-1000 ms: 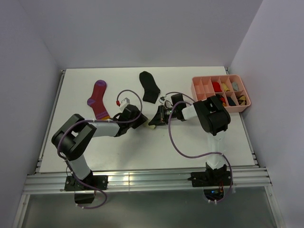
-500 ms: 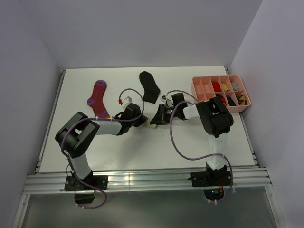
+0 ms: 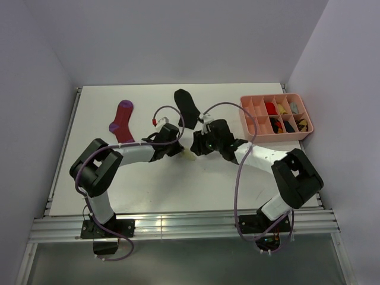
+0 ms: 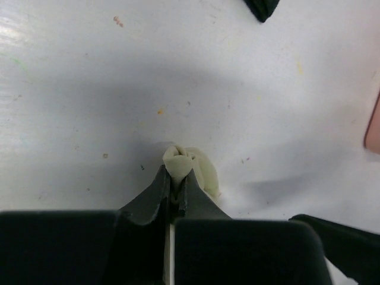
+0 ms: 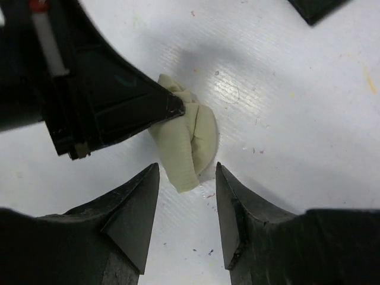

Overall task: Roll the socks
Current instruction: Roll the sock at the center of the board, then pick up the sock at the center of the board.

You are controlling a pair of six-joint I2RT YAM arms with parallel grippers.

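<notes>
Cream sock (image 5: 189,142) is bunched into a little wad near the middle of the worktop (image 3: 237,175). The left gripper (image 4: 176,178) is pressed together, pinching 1 end of it. The right gripper (image 5: 187,168) is spread wide just over the wad's other end, and the other 2 lie flat farther back: black sock (image 3: 187,108) in the centre, magenta sock (image 3: 122,122) off to the left.

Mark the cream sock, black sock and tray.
cream sock (image 5: 196,139): right wrist view, middle of the bunched fabric.
black sock (image 3: 187,110): top external view, middle of the sock.
tray (image 3: 244,110): top external view, left wall.
</notes>
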